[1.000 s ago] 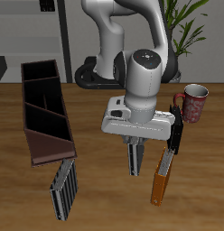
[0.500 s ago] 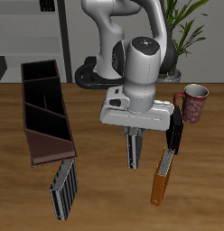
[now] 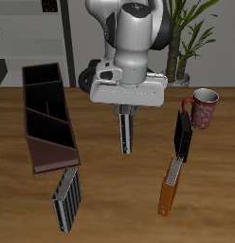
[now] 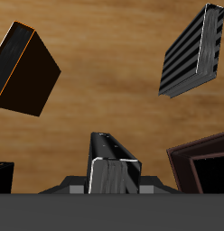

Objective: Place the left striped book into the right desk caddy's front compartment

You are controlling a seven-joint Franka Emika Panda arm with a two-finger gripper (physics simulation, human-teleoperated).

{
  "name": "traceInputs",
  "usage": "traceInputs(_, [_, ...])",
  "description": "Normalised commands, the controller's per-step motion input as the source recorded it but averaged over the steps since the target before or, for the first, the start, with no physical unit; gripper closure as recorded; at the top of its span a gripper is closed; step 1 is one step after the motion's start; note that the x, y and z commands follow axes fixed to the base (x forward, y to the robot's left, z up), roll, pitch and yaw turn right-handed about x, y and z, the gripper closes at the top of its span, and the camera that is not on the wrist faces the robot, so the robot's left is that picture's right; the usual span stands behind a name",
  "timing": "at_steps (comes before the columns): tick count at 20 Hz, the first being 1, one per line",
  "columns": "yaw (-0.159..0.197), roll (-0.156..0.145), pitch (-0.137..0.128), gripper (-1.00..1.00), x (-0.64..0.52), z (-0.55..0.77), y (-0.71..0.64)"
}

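Observation:
My gripper (image 3: 126,114) is shut on the left striped book (image 3: 126,135), a slim grey striped book that hangs upright in the air above the table's middle. In the wrist view the same book (image 4: 113,161) shows end-on between the fingers. The right desk caddy (image 3: 45,119) is a long dark box lying on the table some way off to the side of the held book. Its sloped reddish-brown panel (image 3: 53,154) faces the table's front edge. The front compartment (image 3: 42,76) is the end section farthest back, and it is open.
A wider striped grey book (image 3: 67,197) lies by the caddy's sloped end near the front edge, also in the wrist view as striped book (image 4: 193,52). An orange book (image 3: 169,186), a black upright book (image 3: 184,139) and a red mug (image 3: 202,107) stand on the other side.
The gripper has risen and shifted back and toward the caddy, carrying the striped book with it. Nothing else on the table has moved.

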Motion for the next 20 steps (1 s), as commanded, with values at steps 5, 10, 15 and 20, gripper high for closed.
traceInputs(5, [0.073, -0.032, -0.044, 1.00, -0.44, 0.53, -0.54])
traceInputs(10, [0.123, -0.020, -0.090, 1.00, -0.62, 0.54, -0.32])
traceInputs(15, [0.102, -0.025, -0.025, 1.00, -0.50, 0.33, -0.20])
traceInputs(20, [0.067, -0.043, -0.016, 1.00, -0.39, 0.22, -0.28])
